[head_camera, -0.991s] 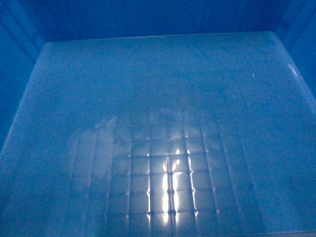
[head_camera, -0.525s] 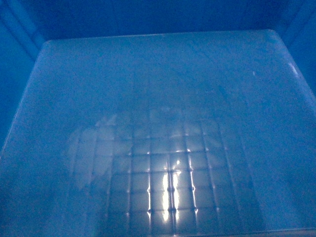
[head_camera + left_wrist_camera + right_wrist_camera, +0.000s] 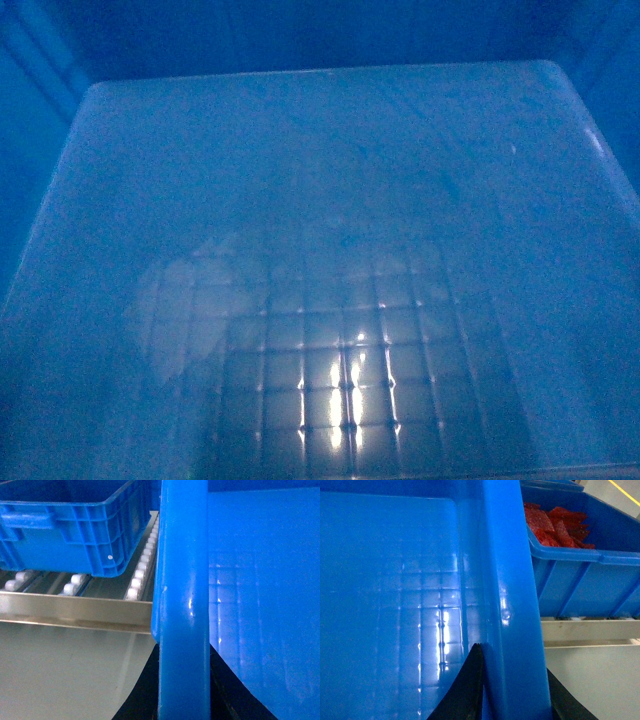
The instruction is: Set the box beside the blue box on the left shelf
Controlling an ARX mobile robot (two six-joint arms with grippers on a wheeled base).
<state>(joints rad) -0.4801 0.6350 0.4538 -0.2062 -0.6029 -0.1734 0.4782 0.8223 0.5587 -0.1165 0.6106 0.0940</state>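
The right gripper (image 3: 512, 700) is pinched on the rim of the box (image 3: 395, 605), one dark finger inside the wall and one outside. The left gripper (image 3: 182, 700) clamps the opposite rim. Left of the box, a second blue box (image 3: 70, 525) sits on the roller shelf (image 3: 75, 607); right of it, a bin of red pieces (image 3: 555, 525).

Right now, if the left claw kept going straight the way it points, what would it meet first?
Probably the metal front rail of the roller shelf, then its white rollers. The left claw straddles the box rim; the other blue crate sits left of that line. Depth is uncertain.
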